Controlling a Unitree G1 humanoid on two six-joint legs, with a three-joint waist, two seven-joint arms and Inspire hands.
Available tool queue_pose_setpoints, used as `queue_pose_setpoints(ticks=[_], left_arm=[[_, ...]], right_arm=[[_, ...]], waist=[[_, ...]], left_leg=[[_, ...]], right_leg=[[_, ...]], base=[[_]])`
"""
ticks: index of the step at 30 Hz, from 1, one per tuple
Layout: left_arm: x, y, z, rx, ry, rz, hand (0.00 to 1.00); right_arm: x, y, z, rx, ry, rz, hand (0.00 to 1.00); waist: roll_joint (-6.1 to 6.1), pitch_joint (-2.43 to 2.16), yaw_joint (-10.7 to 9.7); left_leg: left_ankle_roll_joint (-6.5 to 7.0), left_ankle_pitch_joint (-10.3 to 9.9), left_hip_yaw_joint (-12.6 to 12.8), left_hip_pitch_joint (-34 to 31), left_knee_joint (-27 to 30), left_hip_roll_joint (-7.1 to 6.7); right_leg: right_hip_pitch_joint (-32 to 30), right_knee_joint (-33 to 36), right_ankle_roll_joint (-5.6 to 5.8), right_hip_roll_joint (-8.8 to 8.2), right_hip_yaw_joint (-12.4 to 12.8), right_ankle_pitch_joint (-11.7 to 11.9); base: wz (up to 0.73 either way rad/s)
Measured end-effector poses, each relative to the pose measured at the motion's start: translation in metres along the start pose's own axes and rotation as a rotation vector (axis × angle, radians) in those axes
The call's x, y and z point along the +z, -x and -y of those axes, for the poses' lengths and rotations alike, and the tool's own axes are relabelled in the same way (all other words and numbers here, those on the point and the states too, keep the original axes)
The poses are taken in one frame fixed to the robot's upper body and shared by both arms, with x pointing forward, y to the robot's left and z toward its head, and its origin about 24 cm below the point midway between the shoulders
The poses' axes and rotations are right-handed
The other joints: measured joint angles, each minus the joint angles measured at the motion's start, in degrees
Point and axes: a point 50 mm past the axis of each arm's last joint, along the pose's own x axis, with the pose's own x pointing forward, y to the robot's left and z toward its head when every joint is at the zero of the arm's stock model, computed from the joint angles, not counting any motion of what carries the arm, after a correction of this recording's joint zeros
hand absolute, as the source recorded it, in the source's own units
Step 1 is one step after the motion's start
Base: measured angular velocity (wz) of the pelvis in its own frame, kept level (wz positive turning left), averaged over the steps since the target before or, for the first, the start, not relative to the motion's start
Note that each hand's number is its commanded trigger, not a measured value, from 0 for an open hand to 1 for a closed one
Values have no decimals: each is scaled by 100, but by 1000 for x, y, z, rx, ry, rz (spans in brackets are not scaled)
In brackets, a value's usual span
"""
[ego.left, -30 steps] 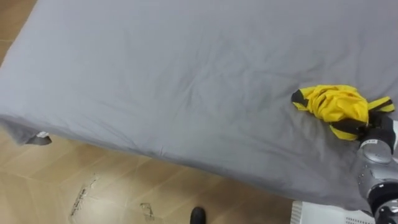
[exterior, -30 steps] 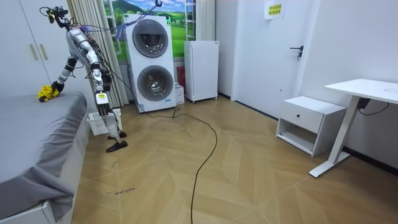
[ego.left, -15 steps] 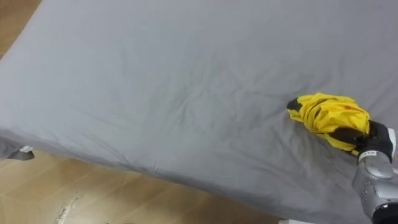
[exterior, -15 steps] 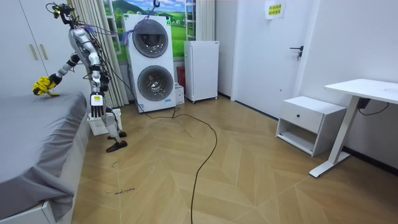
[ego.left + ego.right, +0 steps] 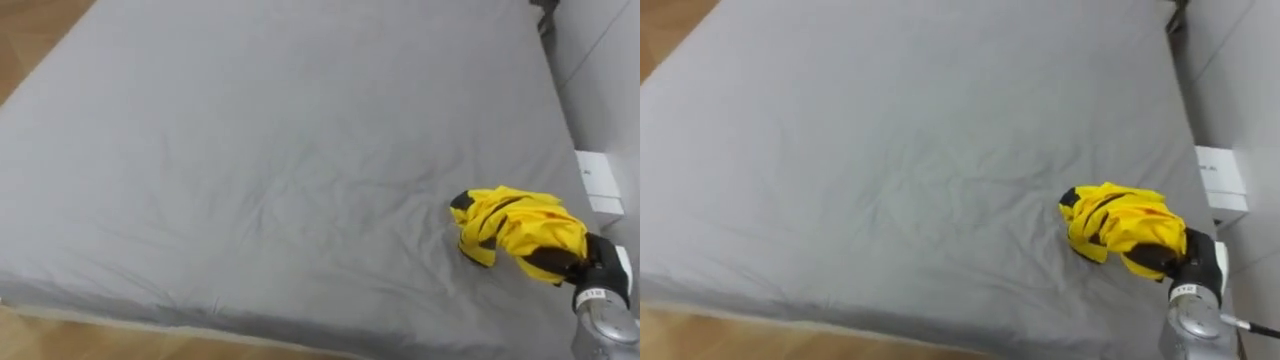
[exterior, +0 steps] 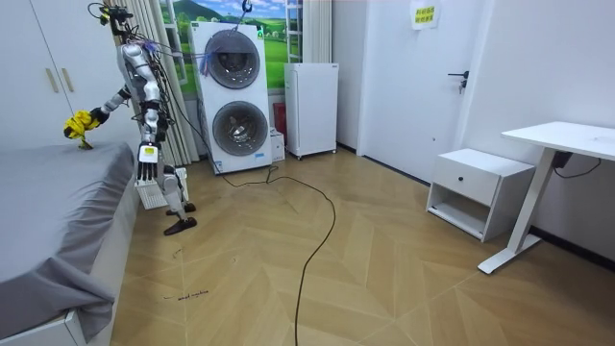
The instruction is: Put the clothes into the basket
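Clothes point(image 5: 520, 232), a yellow bundle, hang clenched in the right hand point(image 5: 603, 278) over the bed's point(image 5: 250, 150) right edge, so I'd keep that grip tight and swing them above the basket point(image 6: 152, 192) before letting go.

Over bed point(image 5: 250, 150) at right, garment point(image 5: 520, 232) in right hand point(image 5: 595, 275), basket point(image 6: 151, 192) on floor point(image 6: 384, 269) beside bed

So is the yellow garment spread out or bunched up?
Bunched up: the yellow garment is a crumpled wad gripped in the right hand.
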Motion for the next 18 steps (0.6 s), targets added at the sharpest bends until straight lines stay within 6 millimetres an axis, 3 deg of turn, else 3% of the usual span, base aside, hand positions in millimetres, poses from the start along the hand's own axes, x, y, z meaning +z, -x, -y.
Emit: queue_pose_setpoints(ticks=[3,11,15,18], left_arm=[[0,0,-1,-5,14,-7,0],[4,-1,-1,-14,-22,2,0],[12,-3,1,-18,-48,19,0],[2,-1,-1,-12,-49,-21,0]], right_arm=[[7,6,9,-18,5,56,100],[20,14,27,-100,-29,131,100],[9,19,41,-152,-47,100,100],[-8,27,54,-202,-75,48,100]], waist=[[12,-1,-65],[-19,16,-585],[-39,23,-692],[-30,23,-818]], left_leg=[[-19,-75,201,165,-6,38],[-30,-121,402,319,-5,42],[-40,-127,688,454,-6,56],[-60,-140,748,518,-6,65]], right_leg=[[58,-11,-1,48,236,2],[75,22,3,84,639,7],[44,-3,0,109,918,10],[40,-14,-5,136,1089,14]], base=[[-44],[-28],[-37],[-33]])
